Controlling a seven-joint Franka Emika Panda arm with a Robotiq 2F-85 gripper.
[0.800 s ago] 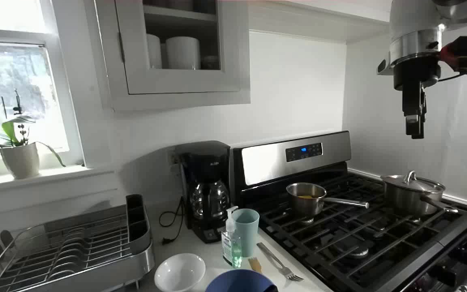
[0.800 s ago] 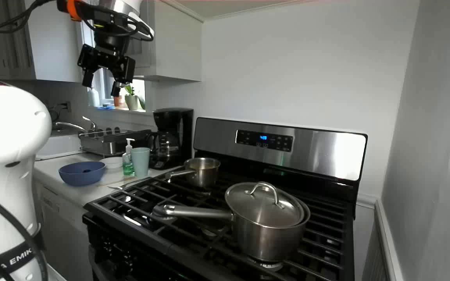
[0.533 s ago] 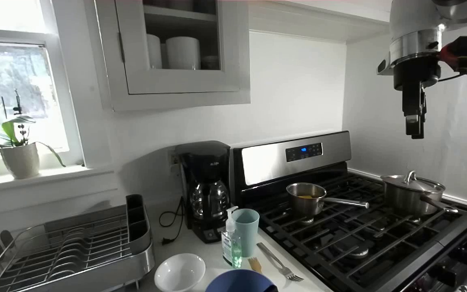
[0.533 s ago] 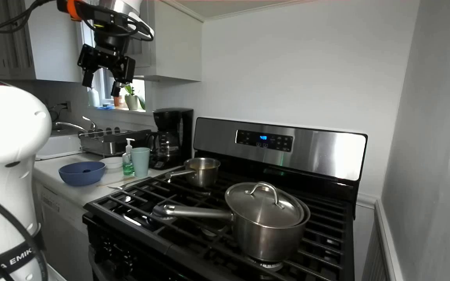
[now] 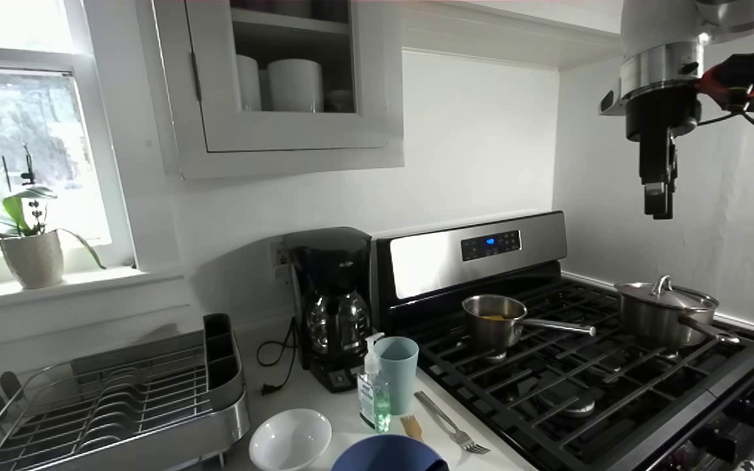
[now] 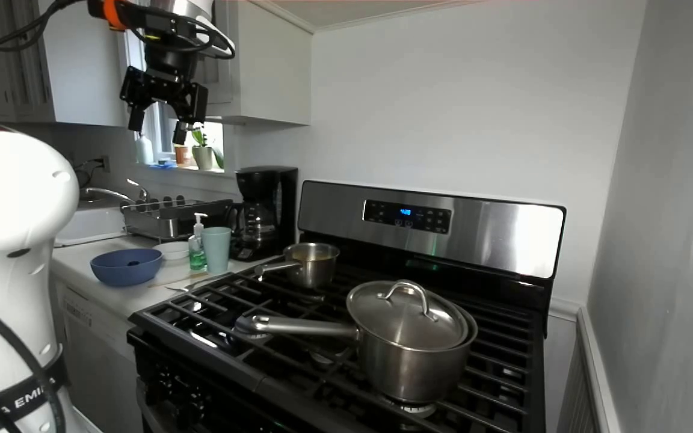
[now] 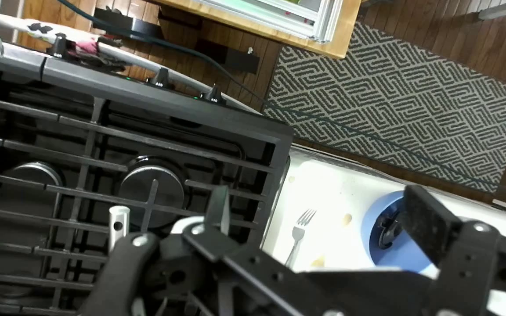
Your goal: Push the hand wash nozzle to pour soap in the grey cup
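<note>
The 2 jaws hang parted; hand wash (image 6: 197, 246) stands beside grey cup (image 6: 216, 250).

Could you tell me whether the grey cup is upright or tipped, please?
Upright: in both exterior views, the grey cup stands with its open rim on top.

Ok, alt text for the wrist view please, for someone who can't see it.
An open black gripper in the foreground; beyond it, a white counter with a fork and a blue bowl holding a dark object. Stove grates lie at left, a patterned rug at upper right.
</note>
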